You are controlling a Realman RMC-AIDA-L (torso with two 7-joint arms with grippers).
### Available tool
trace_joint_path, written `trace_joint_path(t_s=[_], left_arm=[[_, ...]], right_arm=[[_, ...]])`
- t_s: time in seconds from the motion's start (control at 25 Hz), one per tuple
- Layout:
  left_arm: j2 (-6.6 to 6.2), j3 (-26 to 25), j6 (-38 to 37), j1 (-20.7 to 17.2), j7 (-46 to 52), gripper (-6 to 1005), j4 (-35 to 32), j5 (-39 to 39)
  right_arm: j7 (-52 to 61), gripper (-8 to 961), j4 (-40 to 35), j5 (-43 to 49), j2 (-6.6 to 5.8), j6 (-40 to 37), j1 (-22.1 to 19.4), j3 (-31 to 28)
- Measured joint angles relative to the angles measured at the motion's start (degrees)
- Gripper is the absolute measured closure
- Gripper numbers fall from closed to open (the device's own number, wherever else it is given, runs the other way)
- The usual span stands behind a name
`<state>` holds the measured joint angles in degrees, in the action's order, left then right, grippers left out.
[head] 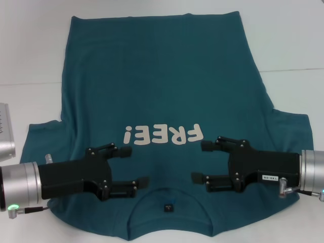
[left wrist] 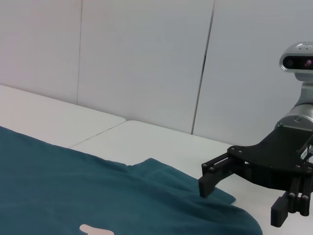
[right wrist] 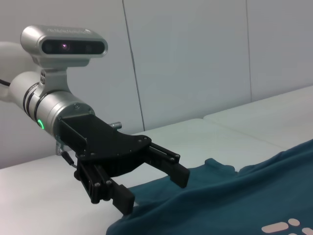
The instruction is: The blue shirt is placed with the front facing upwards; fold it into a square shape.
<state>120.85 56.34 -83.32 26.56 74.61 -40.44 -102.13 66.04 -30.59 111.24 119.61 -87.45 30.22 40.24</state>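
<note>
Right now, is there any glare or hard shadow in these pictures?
Head view: even light, only soft shadows under both hands, left and right, on the shirt. Wrist views: flat light on the wall, no glare.

The blue shirt point(head: 162, 76) is plain dark teal with cream "FREE!" lettering point(head: 163, 135) and a small dark label point(head: 168, 207) inside the neckline. It lies on a white desk point(head: 288, 45). Both tools, left point(head: 135, 166) and right point(head: 198, 162), are black on silver wrists.
</note>
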Motion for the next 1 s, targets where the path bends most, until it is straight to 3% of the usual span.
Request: trace_joint_path(t_s=[0.32, 0.6, 0.84, 1.0], left_arm=[[0.08, -0.2, -0.6, -0.9, -0.3, 95, -0.1, 0.0], [0.19, -3.4, -1.7, -2.0, -0.1, 95, -0.9, 0.0], [0.67, -15.4, -0.6, -2.0, 11.3, 94, -3.1, 0.5], [-0.68, -18.5, 4.6, -2.3, 22.5, 94, -5.0, -0.1]], right_arm=[[0.5, 6, -0.7, 0.3, 0.1, -0.1, -0.2, 0.5], [0.6, 6, -1.0, 0.3, 0.16, -0.1, -0.2, 1.3], [0.6, 6, -1.3, 0.3, 0.11, -1.0, -1.3, 1.3], [0.6, 7, -1.3, 0.1, 0.05, -1.8, -1.7, 1.1]])
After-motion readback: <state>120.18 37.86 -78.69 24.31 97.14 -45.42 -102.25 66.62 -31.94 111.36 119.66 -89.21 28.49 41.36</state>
